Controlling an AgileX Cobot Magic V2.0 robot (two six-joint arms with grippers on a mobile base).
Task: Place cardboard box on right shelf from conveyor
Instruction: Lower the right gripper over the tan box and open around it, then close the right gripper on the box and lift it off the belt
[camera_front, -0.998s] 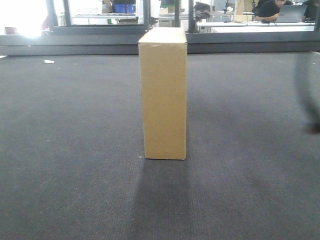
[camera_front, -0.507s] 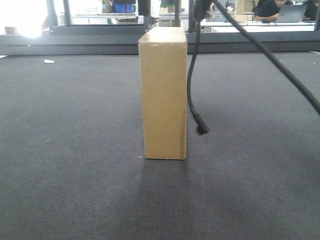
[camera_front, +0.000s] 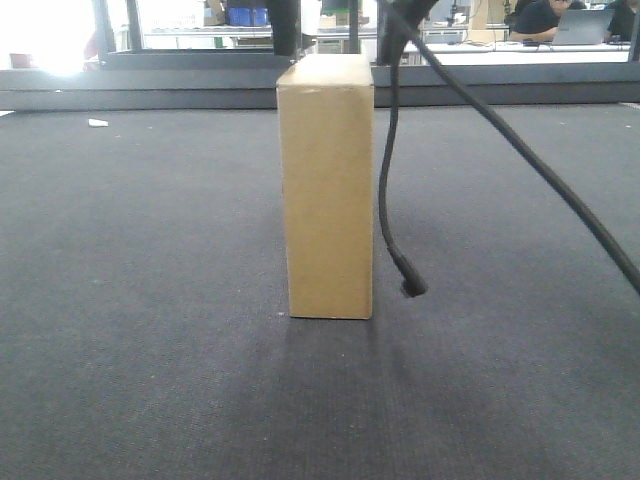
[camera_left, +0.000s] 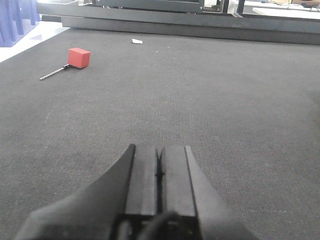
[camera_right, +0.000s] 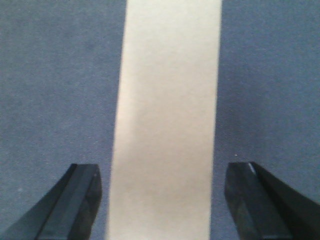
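The tall tan cardboard box (camera_front: 329, 190) stands upright on the dark grey conveyor (camera_front: 150, 250). My right gripper (camera_front: 338, 48) hangs open just above its top, one finger on each side. In the right wrist view the box top (camera_right: 167, 100) lies between the two dark fingertips (camera_right: 85, 190), with a gap on both sides, and the right gripper (camera_right: 162, 170) touches nothing. My left gripper (camera_left: 159, 150) is shut and empty, low over bare belt (camera_left: 225, 100). The right shelf is out of view.
A black cable (camera_front: 388, 180) dangles from the right arm beside the box, its end (camera_front: 412, 286) near the belt. A red block (camera_left: 79, 57) with a thin rod and a white scrap (camera_left: 137, 41) lie on the belt. A dark rail (camera_front: 150, 95) bounds the far edge.
The right arm and its cable have come into the front view and lowered over the box. The cable end has dropped closer to the belt. The box has not moved.
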